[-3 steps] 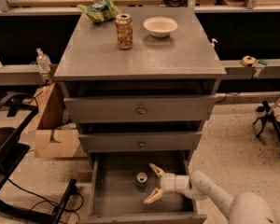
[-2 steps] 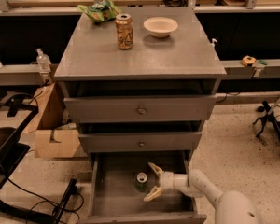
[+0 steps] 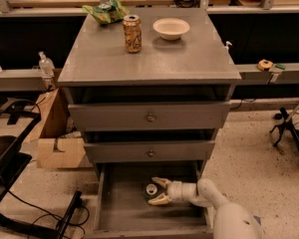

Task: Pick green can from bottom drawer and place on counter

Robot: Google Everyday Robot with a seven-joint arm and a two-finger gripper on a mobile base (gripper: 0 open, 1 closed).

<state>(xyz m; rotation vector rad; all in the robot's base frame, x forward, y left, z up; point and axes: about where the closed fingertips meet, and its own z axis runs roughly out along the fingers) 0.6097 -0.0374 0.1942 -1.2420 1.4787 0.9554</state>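
The green can (image 3: 151, 189) stands upright inside the open bottom drawer (image 3: 120, 210), its silver top facing up. My gripper (image 3: 157, 191) reaches into the drawer from the right and is level with the can. Its two tan fingers are spread open, one behind the can and one in front of it, so the can sits between the fingertips. The fingers are not closed on the can. The counter (image 3: 189, 59) is the grey top of the cabinet, well above the drawer.
On the counter stand a tan-orange can (image 3: 132, 33), a white bowl (image 3: 171, 28) and a green chip bag (image 3: 107, 11). Two shallower knobbed drawers (image 3: 149, 117) overhang the bottom drawer. A cardboard box (image 3: 57, 146) sits on the floor to the left.
My gripper has moved left toward the green can, so its open fingers now straddle it. The can has not moved.
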